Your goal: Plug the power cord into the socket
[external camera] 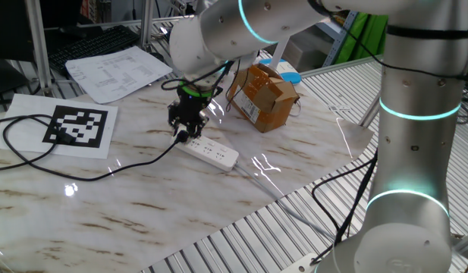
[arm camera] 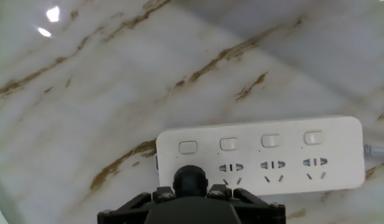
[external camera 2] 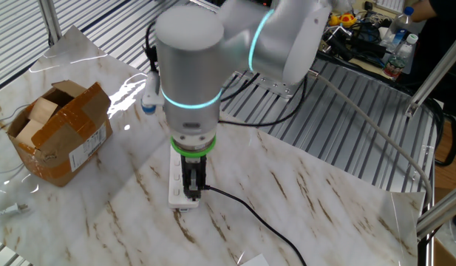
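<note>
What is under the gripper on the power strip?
The gripper holds the black plug over the end outlet of the power strip. That outlet is covered, so seating cannot be seen.

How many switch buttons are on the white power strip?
4, in one row along the power strip: far left, then. None appears hidden.

The socket (external camera: 209, 151) lies flat on the counter (external camera: 142, 205), with the end effector (external camera: 186, 133) directly over its end nearest the tag sheet (external camera: 78, 125). The power cord (external camera: 82, 173) trails from there across the counter toward that sheet. The cardboard box (external camera: 265, 95) sits behind the socket, apart from it.
</note>
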Robot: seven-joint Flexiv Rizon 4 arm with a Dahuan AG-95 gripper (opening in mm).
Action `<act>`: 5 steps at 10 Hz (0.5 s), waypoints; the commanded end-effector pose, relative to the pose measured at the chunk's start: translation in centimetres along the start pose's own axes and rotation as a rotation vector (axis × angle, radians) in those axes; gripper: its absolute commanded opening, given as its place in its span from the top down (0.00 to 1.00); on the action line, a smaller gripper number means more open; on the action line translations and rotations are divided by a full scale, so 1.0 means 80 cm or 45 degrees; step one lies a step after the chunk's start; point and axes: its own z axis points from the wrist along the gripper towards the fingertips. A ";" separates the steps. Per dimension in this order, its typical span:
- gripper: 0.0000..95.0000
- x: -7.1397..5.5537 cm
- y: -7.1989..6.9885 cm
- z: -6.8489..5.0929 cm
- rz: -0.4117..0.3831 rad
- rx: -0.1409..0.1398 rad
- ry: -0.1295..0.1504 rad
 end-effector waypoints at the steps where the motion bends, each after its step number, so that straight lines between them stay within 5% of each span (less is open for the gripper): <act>1: 0.40 0.000 -0.001 0.017 -0.026 0.120 0.072; 2: 0.40 -0.001 -0.001 0.006 0.002 0.056 0.093; 3: 0.60 -0.001 -0.001 0.003 -0.014 0.062 0.104; 4: 0.80 0.000 -0.009 -0.017 -0.057 0.088 0.109; 5: 0.80 0.002 -0.016 -0.034 -0.050 0.088 0.106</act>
